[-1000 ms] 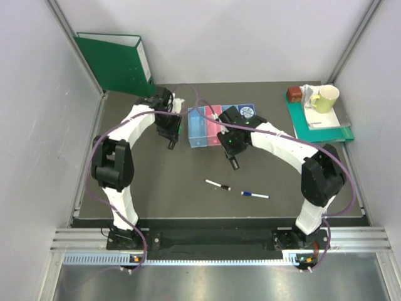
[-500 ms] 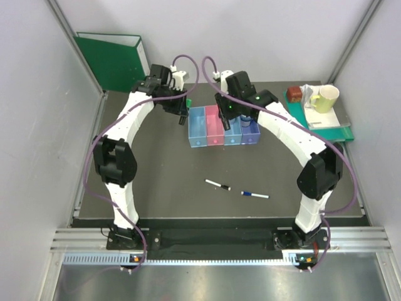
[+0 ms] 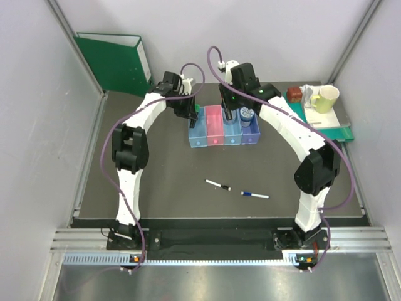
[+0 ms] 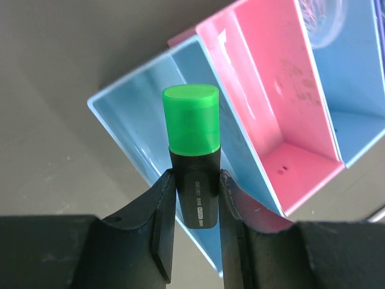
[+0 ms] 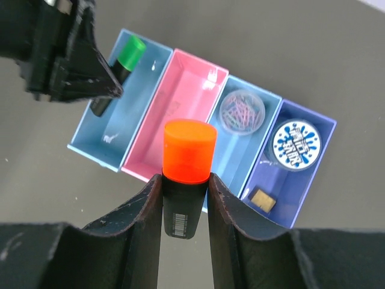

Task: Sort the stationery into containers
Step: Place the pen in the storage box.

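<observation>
Over bins (image 3: pixel 215 125) | left jaws grip green-capped highlighter (image 4: pixel 192 129) | right jaws grip orange-capped highlighter (image 5: pixel 189 153) | green binder (image 3: pixel 113 63) behind

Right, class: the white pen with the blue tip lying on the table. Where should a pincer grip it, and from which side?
Probably mid-barrel, from straight above. The blue-tipped pen lies flat on the table, so set the jaws across its thin length. It is apart from the other pen, leaving room either side.
</observation>
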`<state>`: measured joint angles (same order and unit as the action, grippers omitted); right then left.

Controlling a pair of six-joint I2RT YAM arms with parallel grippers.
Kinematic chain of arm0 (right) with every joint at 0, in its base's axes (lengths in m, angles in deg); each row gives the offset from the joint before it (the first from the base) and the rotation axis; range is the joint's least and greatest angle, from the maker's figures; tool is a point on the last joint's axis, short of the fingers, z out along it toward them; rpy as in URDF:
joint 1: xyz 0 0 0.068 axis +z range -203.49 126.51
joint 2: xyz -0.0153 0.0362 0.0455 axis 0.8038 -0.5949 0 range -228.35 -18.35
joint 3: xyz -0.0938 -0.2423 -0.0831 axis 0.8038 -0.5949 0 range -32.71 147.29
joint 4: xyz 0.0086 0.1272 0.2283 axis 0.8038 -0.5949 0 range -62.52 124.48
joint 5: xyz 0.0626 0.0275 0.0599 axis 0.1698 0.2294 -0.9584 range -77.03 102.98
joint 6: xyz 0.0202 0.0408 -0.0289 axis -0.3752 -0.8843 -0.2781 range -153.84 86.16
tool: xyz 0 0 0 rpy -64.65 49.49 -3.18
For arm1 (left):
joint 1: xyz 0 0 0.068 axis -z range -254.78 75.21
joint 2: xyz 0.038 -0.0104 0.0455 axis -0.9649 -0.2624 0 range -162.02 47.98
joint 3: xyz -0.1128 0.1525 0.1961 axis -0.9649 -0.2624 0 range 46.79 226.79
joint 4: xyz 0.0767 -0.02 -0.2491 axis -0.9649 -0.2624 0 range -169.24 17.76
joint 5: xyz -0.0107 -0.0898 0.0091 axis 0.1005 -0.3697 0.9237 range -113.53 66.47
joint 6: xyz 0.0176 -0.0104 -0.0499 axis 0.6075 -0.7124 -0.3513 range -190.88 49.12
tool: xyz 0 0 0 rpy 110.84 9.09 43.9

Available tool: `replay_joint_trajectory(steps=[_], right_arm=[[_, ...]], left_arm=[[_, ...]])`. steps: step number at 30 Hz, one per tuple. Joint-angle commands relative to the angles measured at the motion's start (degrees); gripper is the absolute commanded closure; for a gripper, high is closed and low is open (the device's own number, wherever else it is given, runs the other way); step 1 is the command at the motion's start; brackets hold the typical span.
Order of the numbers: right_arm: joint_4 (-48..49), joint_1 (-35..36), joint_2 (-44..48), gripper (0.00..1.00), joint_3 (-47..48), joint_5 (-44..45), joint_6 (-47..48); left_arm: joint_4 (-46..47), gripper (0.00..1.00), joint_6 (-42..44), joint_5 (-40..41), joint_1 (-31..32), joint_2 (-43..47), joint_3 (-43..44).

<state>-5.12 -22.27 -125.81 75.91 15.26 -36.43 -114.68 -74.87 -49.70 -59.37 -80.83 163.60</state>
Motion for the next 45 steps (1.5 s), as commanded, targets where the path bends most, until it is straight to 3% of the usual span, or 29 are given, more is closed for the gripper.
replay_joint_trajectory(steps=[1, 4, 5, 8, 12, 21, 29, 36, 45], right_arm=[[2.6, 0.0, -0.9, 0.97, 4.3, -0.5, 0.8], [2.6, 0.2, -2.0, 0.97, 5.4, -1.3, 0.7], [2.5, 0.3, -2.4, 0.97, 5.6, -1.3, 0.8], [2.7, 0.7, -3.6, 0.97, 6.5, -1.8, 0.4], [3.2, 0.8, -5.1, 0.97, 7.7, -1.8, 0.1], [4.3, 0.9, -8.9, 0.97, 9.8, -1.9, -1.1], [5.5, 1.6, -12.8, 0.97, 12.7, -5.7, -2.3], [7.9, 4.2, -17.2, 0.97, 15.0, -8.5, -4.0], [10.2, 6.2, -23.0, 0.98, 17.7, -9.8, -5.7]], left_arm=[[3.6, 0.74, -0.8, -1.2, 0.1, -1.1, 3.7], [3.7, 0.65, -0.8, -1.2, 0.1, -1.4, 3.7], [3.7, 0.52, -0.8, -1.2, 0.1, -1.4, 3.7], [4.1, 0.37, -0.8, -1.3, 0.1, -0.7, 2.9], [4.4, 0.27, -0.8, -1.3, 0.1, 0.3, 2.4], [6.2, 0.28, -2.6, -3.0, -2.3, 10.8, -4.2], [1.7, 0.29, 7.1, -1.7, -3.6, 23.0, -14.1], [0.3, 0.30, 17.3, 0.5, -3.6, 29.9, -28.8], [-2.7, 0.30, 21.3, -1.6, -3.4, 34.4, -34.1]])
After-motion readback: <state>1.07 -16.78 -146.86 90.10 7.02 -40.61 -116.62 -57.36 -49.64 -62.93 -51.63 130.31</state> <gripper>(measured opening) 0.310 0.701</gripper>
